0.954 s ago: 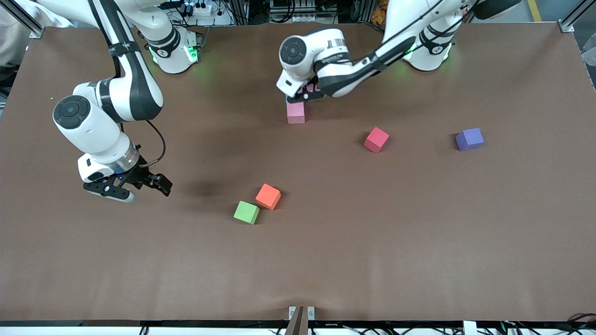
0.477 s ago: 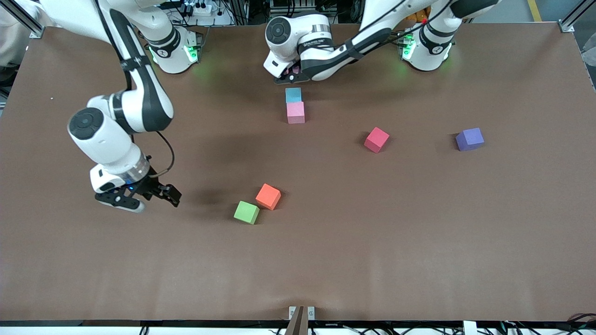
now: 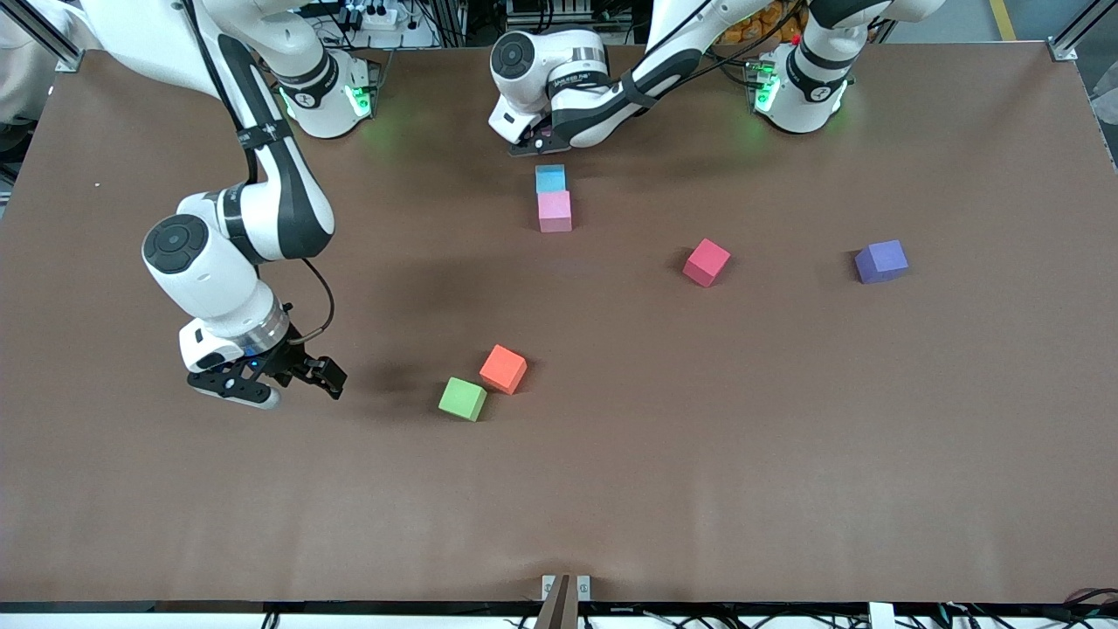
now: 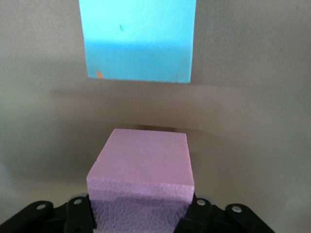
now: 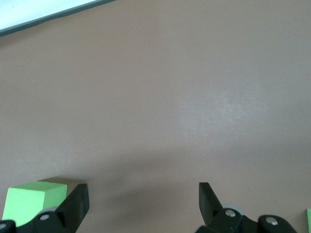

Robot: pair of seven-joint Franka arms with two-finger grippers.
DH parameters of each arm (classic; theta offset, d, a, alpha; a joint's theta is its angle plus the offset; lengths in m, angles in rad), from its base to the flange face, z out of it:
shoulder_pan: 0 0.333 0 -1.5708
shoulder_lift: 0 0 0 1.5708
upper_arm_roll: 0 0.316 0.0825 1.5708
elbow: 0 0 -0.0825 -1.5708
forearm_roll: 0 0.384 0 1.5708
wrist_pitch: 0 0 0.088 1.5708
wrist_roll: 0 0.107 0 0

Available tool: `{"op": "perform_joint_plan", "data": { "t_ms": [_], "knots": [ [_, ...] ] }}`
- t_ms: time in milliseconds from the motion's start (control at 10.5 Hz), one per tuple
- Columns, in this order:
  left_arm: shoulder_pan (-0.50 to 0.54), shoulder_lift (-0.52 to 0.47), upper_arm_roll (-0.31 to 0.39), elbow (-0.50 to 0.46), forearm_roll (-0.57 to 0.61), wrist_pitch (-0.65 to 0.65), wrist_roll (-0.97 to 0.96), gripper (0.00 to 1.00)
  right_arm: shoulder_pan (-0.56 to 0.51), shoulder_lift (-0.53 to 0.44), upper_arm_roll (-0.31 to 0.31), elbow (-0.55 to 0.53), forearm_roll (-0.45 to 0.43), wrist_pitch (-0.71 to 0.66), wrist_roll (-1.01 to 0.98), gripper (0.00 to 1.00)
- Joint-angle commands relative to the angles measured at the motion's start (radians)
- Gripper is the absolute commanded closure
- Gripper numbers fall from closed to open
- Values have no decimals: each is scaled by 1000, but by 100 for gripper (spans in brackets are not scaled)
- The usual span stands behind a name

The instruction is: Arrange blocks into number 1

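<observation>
A sky blue block (image 3: 550,177) and a pink block (image 3: 555,211) touch in a short row on the table, the pink one nearer the front camera. My left gripper (image 3: 540,143) hangs over the table beside the blue block, on the side of the arms' bases. It is shut on a second pink block (image 4: 142,179), with the blue block (image 4: 141,39) ahead of it in the left wrist view. My right gripper (image 3: 281,387) is open and empty, high over the table toward the right arm's end, apart from the green block (image 3: 462,398). The green block (image 5: 29,203) shows beside one finger.
An orange block (image 3: 503,369) touches the green one at a corner. A crimson block (image 3: 706,262) and a purple block (image 3: 881,261) lie singly toward the left arm's end. The brown table (image 3: 699,454) is bare around them.
My left gripper carried the pink block away from the row toward the arms' bases, uncovering the blue block. My right gripper shifted a little toward the green block, still open.
</observation>
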Motion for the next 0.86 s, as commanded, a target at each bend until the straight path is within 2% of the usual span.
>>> {"op": "perform_joint_plan", "data": {
  "t_ms": [0, 381, 763],
  "knots": [
    [-9, -6, 41, 9, -14, 22, -3, 100, 11, 13, -11, 24, 17, -5, -3, 0],
    [-1, -5, 44, 4, -8, 33, 12, 100, 28, 30, -33, 47, 17, -5, -9, 0],
    [-6, 6, 79, 6, 0, 44, 37, 100, 40, 41, -49, 62, 17, -6, -18, 0]
  ]
}}
